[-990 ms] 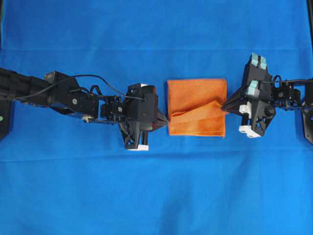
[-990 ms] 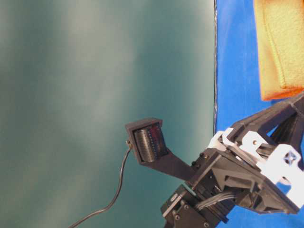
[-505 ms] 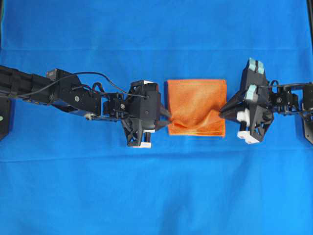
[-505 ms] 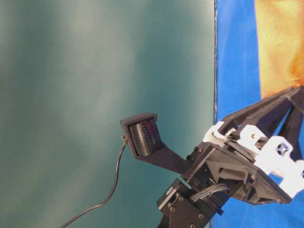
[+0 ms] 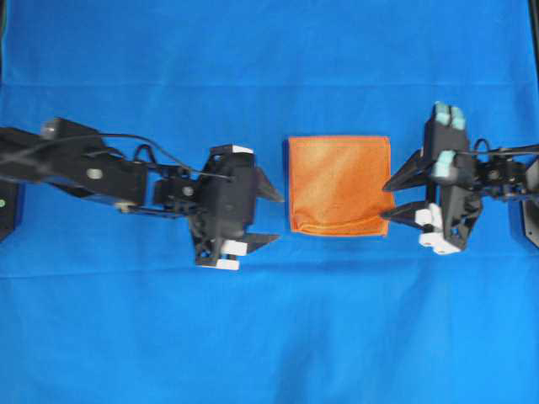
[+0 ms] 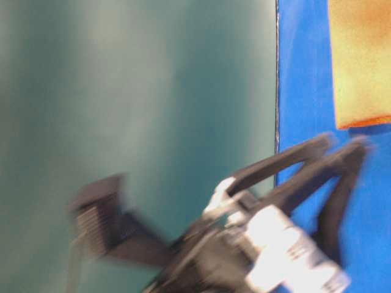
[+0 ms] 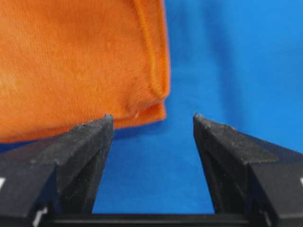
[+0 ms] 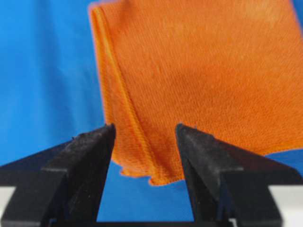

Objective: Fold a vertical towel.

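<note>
The orange towel (image 5: 338, 185) lies folded flat on the blue sheet, its doubled edge toward the near side. My left gripper (image 5: 279, 217) is open and empty, just left of the towel's near-left corner and apart from it. In the left wrist view the towel's corner (image 7: 80, 61) lies ahead of the open left gripper (image 7: 152, 118). My right gripper (image 5: 387, 204) is open at the towel's near-right corner. In the right wrist view the towel (image 8: 199, 71) has its corner lying between the spread jaws of the right gripper (image 8: 144, 126), not pinched. The towel also shows in the table-level view (image 6: 360, 61).
The large blue sheet (image 5: 269, 337) covers the table on all sides of the towel. In the table-level view a motion-blurred open gripper (image 6: 330, 149) stands below the towel, with a teal wall (image 6: 134, 91) to the left.
Both grippers have opened and let go of the towel's edge. The lifted edge has dropped and the towel now lies flat and folded. The left arm has drawn back to the left.
</note>
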